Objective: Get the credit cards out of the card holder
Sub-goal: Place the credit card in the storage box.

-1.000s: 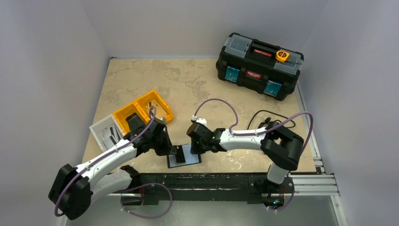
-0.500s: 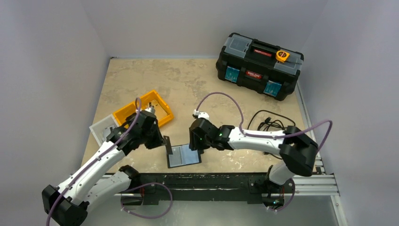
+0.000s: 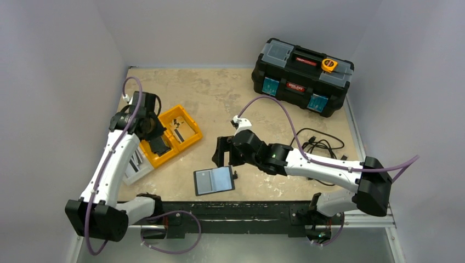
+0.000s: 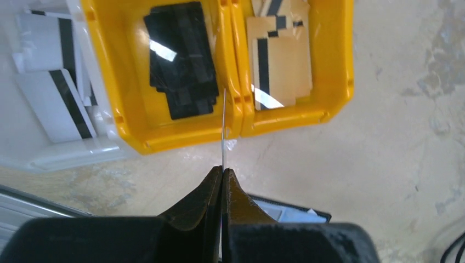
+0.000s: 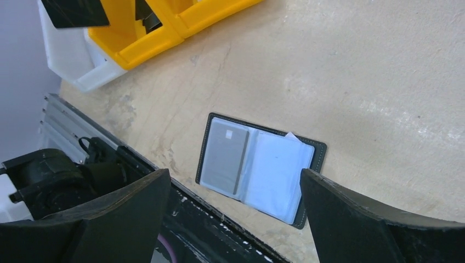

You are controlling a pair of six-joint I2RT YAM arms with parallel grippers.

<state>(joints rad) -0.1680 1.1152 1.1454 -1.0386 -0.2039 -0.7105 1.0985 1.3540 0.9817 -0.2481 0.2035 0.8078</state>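
Your left gripper (image 4: pixel 223 171) is pinched shut on one card (image 4: pixel 224 126). The wrist view shows it only edge-on, so its colour cannot be told. It hangs well to the left of the holder (image 3: pixel 214 179), over the orange bins (image 4: pixel 285 119). Its edge lines up almost exactly with the wall between the two compartments, with black cards (image 4: pixel 178 66) on one side and tan striped cards (image 4: pixel 279 60) on the other. In my judgement the release turns on that. Let go here and the card could tip either way or catch on the wall, so shift over the compartment you want first.

The holder lies open and flat on the table (image 3: pixel 247 93). A grey card (image 5: pixel 225 156) sits in the holder's left pocket, its long axis parallel to the fold. What the holder's glossy right pocket contains, I cannot tell. Your right gripper (image 5: pixel 234 172) hovers well above the table by the holder's back edge, jaws wide and empty, pointing more toward the right pocket than the grey card. It is much the nearer arm for that card.
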